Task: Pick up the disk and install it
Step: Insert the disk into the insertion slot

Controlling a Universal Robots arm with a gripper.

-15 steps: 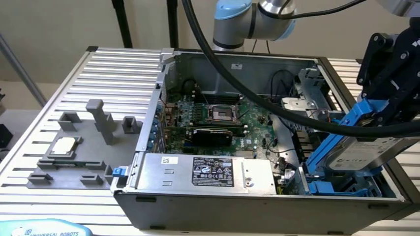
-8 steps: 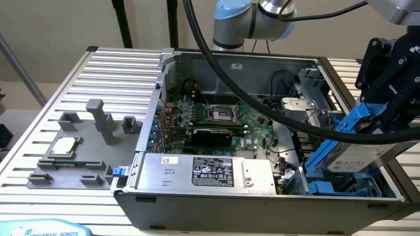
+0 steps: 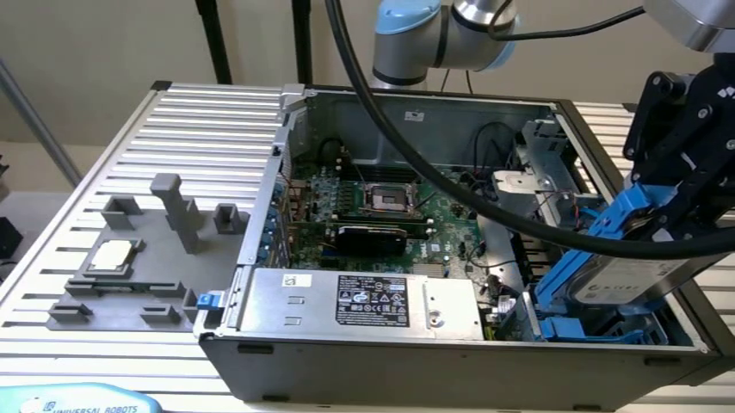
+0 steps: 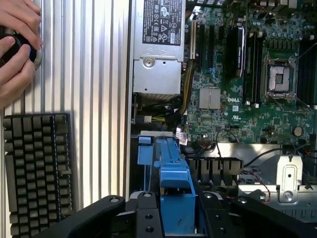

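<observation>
So the gripper (image 3: pixel 663 225) is closed partway onto the disk (image 3: pixel 626 280), pinching it by its blue rails (image 3: pixel 614 213). The disk hangs tilted at the exterior view's right end of the open PC case (image 3: pixel 344 366), which sits on the slatted bench (image 3: pixel 206 120).

One open computer case (image 3: pixel 460 366), on one slatted table (image 3: pixel 206 112). Inside it: one motherboard (image 3: pixel 453 232), one CPU socket (image 3: pixel 387 200), one silver box (image 3: pixel 344 301) with a black label. One disk (image 3: pixel 626 280) in blue rails, two hands (image 4: pixel 177 220), one grey fixture plate (image 3: pixel 172 288), one square chip (image 3: pixel 113 255), one black keyboard (image 4: pixel 37 168).
</observation>
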